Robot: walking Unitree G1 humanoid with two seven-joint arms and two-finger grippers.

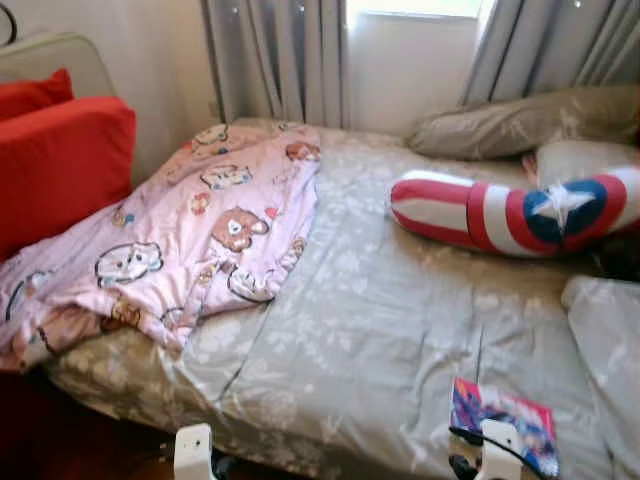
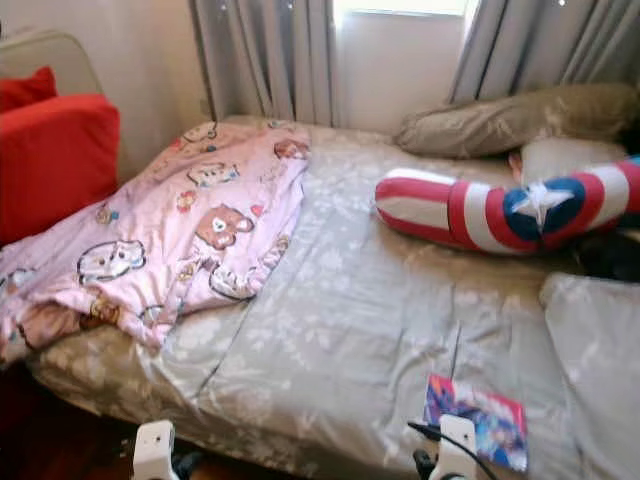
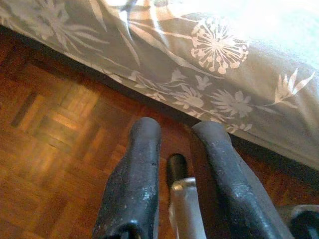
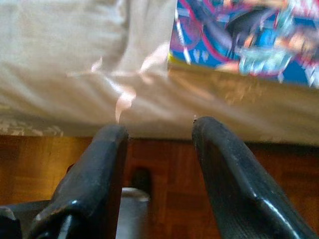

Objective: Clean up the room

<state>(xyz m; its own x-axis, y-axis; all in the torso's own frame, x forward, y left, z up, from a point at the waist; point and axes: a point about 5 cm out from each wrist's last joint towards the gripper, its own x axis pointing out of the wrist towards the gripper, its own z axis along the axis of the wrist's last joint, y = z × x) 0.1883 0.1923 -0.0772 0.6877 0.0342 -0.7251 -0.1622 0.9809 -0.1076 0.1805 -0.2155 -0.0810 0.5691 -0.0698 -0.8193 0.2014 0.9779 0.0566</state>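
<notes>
A grey floral bed (image 1: 380, 330) stands before me. A pink bear-print blanket (image 1: 200, 235) lies crumpled on its left half. A red, white and blue shield-print pillow (image 1: 510, 212) lies at the right. A colourful book (image 1: 505, 422) rests flat near the bed's front edge. My right gripper (image 4: 159, 129) is open, high over the wooden floor, facing the bed's side just below the book (image 4: 239, 42). My left gripper (image 3: 179, 134) is open with nothing between its fingers, hanging over the parquet beside the bed's hanging sheet (image 3: 209, 55).
Red cushions (image 1: 60, 160) are stacked at the far left against a pale headboard. Grey pillows (image 1: 520, 120) lie at the back right, another (image 1: 610, 340) at the right front. Grey curtains (image 1: 280, 60) and a window are behind the bed. Wooden floor (image 3: 55, 144) runs along the front.
</notes>
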